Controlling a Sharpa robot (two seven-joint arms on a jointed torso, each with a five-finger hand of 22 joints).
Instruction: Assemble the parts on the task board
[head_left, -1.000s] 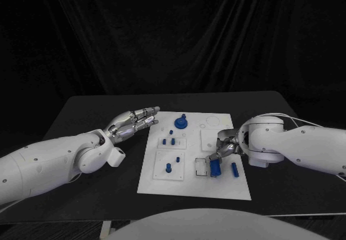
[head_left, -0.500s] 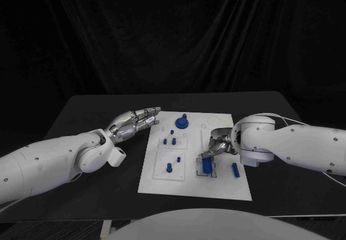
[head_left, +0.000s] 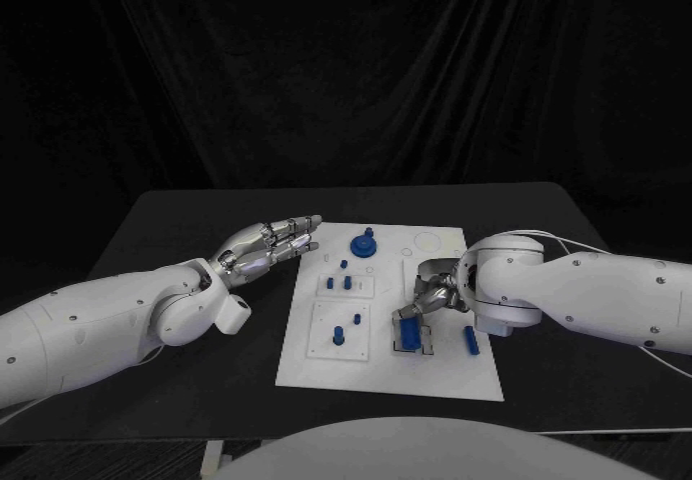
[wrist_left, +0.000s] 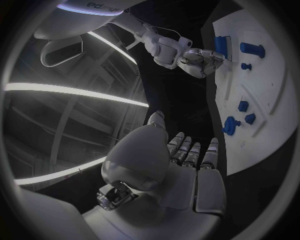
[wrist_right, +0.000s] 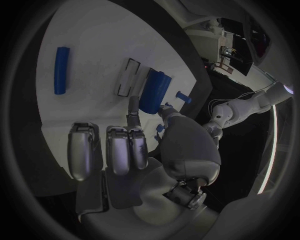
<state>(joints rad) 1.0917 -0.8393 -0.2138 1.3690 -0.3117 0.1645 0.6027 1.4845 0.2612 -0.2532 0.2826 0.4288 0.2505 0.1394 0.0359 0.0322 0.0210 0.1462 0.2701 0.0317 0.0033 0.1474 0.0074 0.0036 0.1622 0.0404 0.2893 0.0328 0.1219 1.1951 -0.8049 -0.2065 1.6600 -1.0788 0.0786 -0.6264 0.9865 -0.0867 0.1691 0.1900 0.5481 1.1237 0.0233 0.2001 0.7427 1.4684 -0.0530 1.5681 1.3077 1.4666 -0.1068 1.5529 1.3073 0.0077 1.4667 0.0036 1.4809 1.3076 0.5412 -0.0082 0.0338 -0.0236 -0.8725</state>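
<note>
The white task board (head_left: 433, 375) lies in the middle of the table. My right hand (head_left: 437, 293) reaches over its right half and pinches a short blue block (head_left: 410, 334) at its fingertips, low over a rectangular recess in the board. In the right wrist view the blue block (wrist_right: 154, 90) lies beside a white slotted frame (wrist_right: 129, 78), between my thumb and a finger. A blue rod (head_left: 470, 340) lies loose just right of the block. My left hand (head_left: 268, 245) hovers open off the board's upper left corner, fingers spread.
A round blue knob (head_left: 362, 242) stands at the board's far end. Small blue pegs (head_left: 340, 284) stand in the middle left plate, and two more pegs (head_left: 343, 330) in the near left plate. Black table (head_left: 188, 230) surrounds the board.
My right hand has moved left and slightly towards me with the blue block, from beside the blue rod to over the recess. The left hand has stayed where it was.
</note>
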